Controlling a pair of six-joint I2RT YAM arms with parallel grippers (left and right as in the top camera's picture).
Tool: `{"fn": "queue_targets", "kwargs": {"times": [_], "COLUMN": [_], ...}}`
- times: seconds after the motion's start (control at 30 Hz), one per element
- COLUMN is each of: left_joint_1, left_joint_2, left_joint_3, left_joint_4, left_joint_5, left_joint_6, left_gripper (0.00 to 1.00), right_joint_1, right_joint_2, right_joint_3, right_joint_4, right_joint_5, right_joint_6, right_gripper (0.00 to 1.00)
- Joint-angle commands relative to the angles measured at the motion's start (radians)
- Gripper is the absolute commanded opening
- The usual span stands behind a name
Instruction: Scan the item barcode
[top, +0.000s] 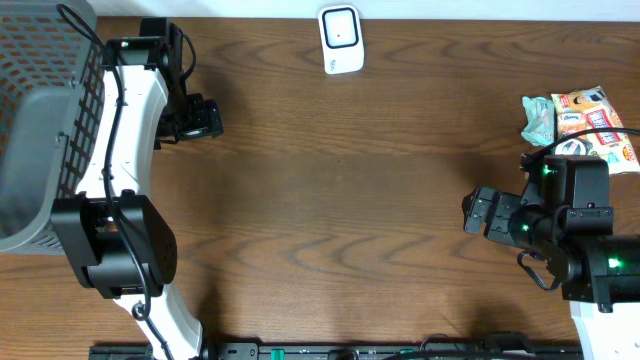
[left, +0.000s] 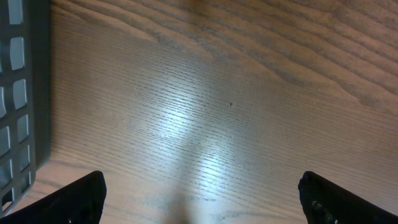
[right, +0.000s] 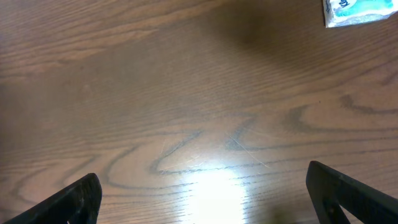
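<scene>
Snack packs (top: 588, 115): light, soft, crinkly, maybe slippery. Best pinch 1 by edge, gently. Left gripper (top: 207, 120), right gripper (top: 476, 213): both wide apart, holding nothing.

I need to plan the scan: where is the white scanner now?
In the overhead view, the white scanner lies at the far edge of the table, near its middle, between the grey basket at left and the snack packets at right.
</scene>
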Motion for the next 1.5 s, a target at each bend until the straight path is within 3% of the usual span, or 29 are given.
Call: {"fn": "queue_targets", "kwargs": {"times": [0.0, 0.23, 0.4, 0.53, 0.77, 1.17, 1.47], "left_joint_1": [0.002, 0.002, 0.002, 0.002, 0.002, 0.002, 0.002], "left_joint_2": [0.006, 0.006, 0.006, 0.006, 0.006, 0.006, 0.006], "left_joint_3": [-0.01, -0.01, -0.01, -0.01, -0.01, -0.01, -0.01], "left_joint_4": [-0.004, -0.004, -0.004, -0.004, -0.004, -0.004, -0.004], "left_joint_5": [-0.009, -0.009, -0.009, -0.009, -0.009, -0.009, -0.009], "left_joint_6": [-0.013, -0.013, -0.013, -0.013, -0.013, -0.013, -0.013], "left_gripper": [0.98, 0.98, 0.98, 0.98, 0.98, 0.98, 0.98], "right_joint_1": [0.01, 0.01, 0.01, 0.01, 0.01, 0.011, -0.011], "right_joint_2": [0.003, 0.008, -0.071, -0.311, -0.673, -0.922, -0.948], "right_joint_3": [-0.002, -0.014, -0.227, -0.51, -0.821, -1.114, -1.139], "right_joint_4": [-0.007, 0.037, 0.365, 0.658, 0.909, 1.216, 1.223], "right_joint_5": [-0.011, 0.069, -0.047, -0.089, -0.09, -0.086, -0.06], "right_joint_6": [0.013, -0.017, -0.216, -0.242, -0.242, -0.23, -0.242], "right_gripper": [0.99, 0.99, 0.99, 0.99, 0.99, 0.99, 0.99]}}
